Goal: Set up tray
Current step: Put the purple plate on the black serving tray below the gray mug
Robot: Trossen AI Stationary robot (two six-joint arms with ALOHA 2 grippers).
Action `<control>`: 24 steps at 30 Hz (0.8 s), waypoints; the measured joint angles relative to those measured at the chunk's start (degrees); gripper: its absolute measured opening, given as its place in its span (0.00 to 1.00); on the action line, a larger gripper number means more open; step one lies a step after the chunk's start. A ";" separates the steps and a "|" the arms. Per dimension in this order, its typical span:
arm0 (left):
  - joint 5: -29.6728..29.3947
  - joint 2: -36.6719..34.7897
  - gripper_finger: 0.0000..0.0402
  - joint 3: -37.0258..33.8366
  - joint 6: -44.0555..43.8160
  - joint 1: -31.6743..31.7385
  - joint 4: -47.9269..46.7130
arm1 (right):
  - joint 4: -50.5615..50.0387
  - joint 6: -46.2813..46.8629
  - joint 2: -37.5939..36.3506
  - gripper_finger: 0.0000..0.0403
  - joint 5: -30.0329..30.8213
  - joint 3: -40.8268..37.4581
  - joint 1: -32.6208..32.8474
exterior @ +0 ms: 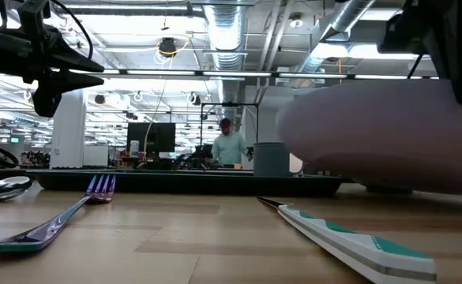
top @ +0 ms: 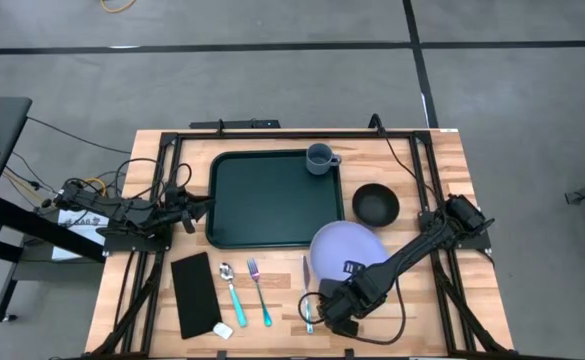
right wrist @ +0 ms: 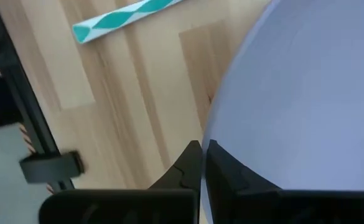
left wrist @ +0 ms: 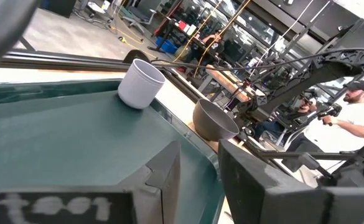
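Tray sitting mid-counter, cup already on it at 1 o'clock corner. Right gripper jaws pinching plate rim at tray's 5 o'clock. Left gripper waiting at 9 o'clock edge, jaws spread. Bowl, fork, spoon, knife, napkin not on tray yet.

From overhead I see my right gripper holding the near edge of the lavender plate, with the knife just beside it and the green tray beyond, the plate overlapping its corner.
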 joint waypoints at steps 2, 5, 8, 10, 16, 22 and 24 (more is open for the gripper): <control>0.01 0.00 0.24 0.00 0.00 0.00 0.00 | 0.03 -3.61 -0.02 0.00 -0.17 0.00 -0.68; 0.01 0.00 0.24 0.00 0.00 0.00 0.00 | -0.12 -9.47 -0.03 0.00 -0.14 0.00 -2.30; 0.01 0.00 0.24 0.00 0.00 -0.01 0.00 | -0.53 -15.73 -0.04 0.00 0.02 0.00 -4.29; 0.00 0.00 0.24 0.00 0.00 0.00 0.00 | -0.92 -20.09 -0.04 0.00 0.05 0.00 -5.81; -0.01 0.00 0.24 0.01 0.02 -0.02 0.00 | -1.05 -32.91 -0.07 0.00 0.06 0.00 -11.39; -0.01 0.00 0.24 -0.01 0.02 -0.01 0.00 | -1.02 -44.34 -0.07 0.00 -0.02 0.00 -18.33; -0.01 0.00 0.24 0.00 0.02 -0.02 0.00 | -1.02 -46.84 -0.07 0.00 0.02 0.00 -20.79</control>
